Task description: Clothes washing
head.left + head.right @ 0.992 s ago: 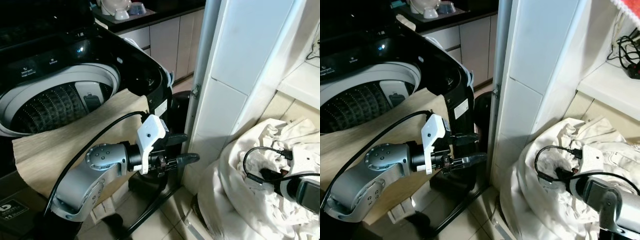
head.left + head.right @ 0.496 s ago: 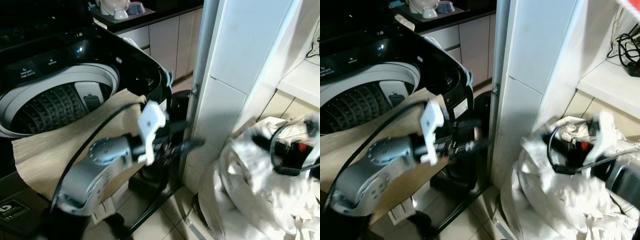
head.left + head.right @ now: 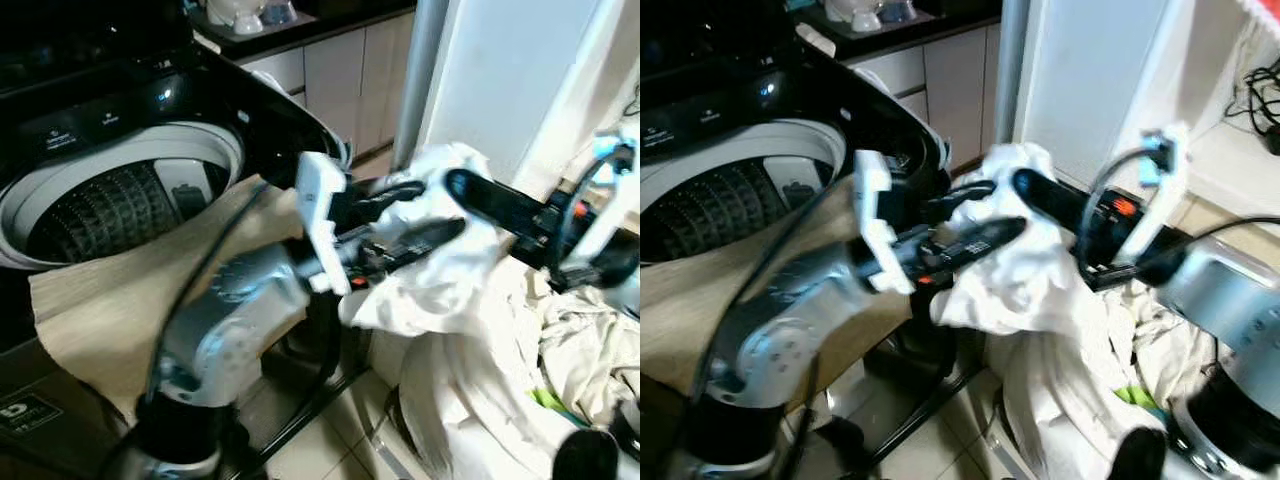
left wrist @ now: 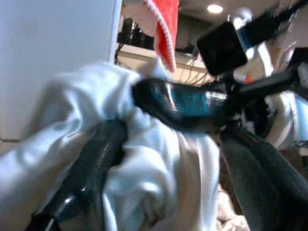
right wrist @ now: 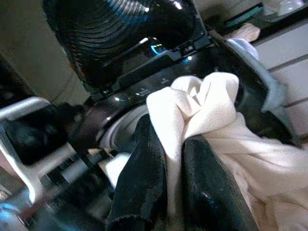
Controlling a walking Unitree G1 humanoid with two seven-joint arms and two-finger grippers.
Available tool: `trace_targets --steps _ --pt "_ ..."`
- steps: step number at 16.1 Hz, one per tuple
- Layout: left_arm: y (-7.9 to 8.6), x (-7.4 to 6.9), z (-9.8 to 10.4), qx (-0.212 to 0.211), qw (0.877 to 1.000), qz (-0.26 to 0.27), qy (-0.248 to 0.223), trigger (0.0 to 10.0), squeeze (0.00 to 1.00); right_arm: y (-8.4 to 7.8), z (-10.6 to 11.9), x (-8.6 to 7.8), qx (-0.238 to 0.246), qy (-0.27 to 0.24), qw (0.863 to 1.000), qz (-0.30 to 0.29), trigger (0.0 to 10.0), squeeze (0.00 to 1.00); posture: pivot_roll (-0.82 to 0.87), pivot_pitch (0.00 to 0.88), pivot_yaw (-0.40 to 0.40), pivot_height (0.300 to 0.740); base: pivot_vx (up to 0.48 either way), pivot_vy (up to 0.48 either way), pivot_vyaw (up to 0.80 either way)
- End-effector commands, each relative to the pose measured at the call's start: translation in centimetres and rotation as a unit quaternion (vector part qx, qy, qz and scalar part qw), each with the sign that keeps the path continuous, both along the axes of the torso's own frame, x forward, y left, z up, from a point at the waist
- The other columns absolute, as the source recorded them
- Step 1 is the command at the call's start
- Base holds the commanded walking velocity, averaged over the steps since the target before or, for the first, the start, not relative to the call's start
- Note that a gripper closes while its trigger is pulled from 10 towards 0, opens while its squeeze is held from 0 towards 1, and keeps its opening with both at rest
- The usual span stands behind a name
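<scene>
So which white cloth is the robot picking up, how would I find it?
Start at the big black top-loading washing machine with its round grey drum open. Just right of it, above the heaped white laundry pile, two black pincers meet. The crumpled white cloth is the one lifted in the air, pinched by the right pincer, with the left pincer against it.

White garment now lifted from pile.

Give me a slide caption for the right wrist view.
Right gripper pinching a bunched white garment, with the open washing machine ahead.
</scene>
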State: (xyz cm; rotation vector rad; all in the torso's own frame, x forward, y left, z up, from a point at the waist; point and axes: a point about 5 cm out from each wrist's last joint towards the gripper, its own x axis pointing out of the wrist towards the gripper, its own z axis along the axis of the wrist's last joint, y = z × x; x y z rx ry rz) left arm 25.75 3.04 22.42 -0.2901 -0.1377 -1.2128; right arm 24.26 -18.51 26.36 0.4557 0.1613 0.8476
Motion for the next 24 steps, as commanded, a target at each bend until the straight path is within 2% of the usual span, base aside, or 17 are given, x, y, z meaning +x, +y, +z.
trace_targets --steps 1,2,3,4,5,7,8,9,16,24 --pt "-0.5 0.2 -0.1 0.020 1.000 0.006 -0.008 10.0 1.00 0.8 0.4 0.0 -0.001 -0.005 1.000 0.021 0.0 0.00 -0.13 0.000 0.030 0.740 0.000 0.000 0.00" --pt "-0.7 0.4 -0.5 0.035 0.999 0.020 -0.011 10.0 1.00 1.1 0.5 0.0 0.000 -0.005 1.000 0.024 0.0 0.00 -0.13 0.000 0.030 0.740 0.000 0.000 0.00" --pt "-0.8 0.5 -0.6 0.042 0.999 0.023 -0.012 10.0 0.82 1.2 0.6 0.0 0.001 -0.005 1.000 0.024 0.0 0.00 -0.13 0.000 0.030 0.740 0.000 0.000 0.00" --pt "-0.5 1.6 -1.1 0.074 0.993 0.083 -0.032 10.0 0.00 1.3 0.8 0.0 0.005 -0.008 1.000 0.027 0.0 0.00 -0.13 0.000 0.030 0.740 0.000 0.000 0.00" --pt "-0.3 2.2 -1.2 0.085 0.989 0.116 -0.040 10.0 0.00 1.4 0.9 0.1 0.008 -0.009 1.000 0.027 0.0 0.00 -0.13 0.000 0.030 0.740 0.000 0.000 0.00" --pt "-0.1 2.5 -1.2 0.085 0.987 0.126 -0.048 10.0 0.00 1.4 1.0 0.2 0.011 -0.009 1.000 0.022 0.0 0.00 -0.12 0.000 0.031 0.740 0.000 0.000 0.00" --pt "0.0 2.6 -1.1 0.077 0.988 0.124 -0.042 0.5 0.00 1.4 1.1 0.2 0.013 -0.009 1.000 0.019 0.0 0.00 -0.12 0.000 0.033 0.740 0.000 0.000 0.00" --pt "0.0 2.5 -1.0 0.069 0.990 0.116 -0.043 0.0 0.00 1.4 1.1 0.2 0.012 -0.008 1.000 0.016 0.0 0.00 -0.12 0.000 0.033 0.740 0.000 0.000 0.00" --pt "0.3 2.3 -1.1 0.052 0.992 0.107 -0.031 0.0 0.00 1.3 1.0 0.4 0.009 -0.002 1.000 -0.002 0.0 0.00 -0.11 0.000 0.042 0.740 0.000 0.000 0.00" --pt "0.6 1.5 -0.6 0.024 0.997 0.067 -0.028 0.0 0.00 0.8 1.2 0.8 0.018 0.000 1.000 -0.023 0.0 0.00 -0.11 0.000 0.044 0.740 0.000 0.000 0.00"
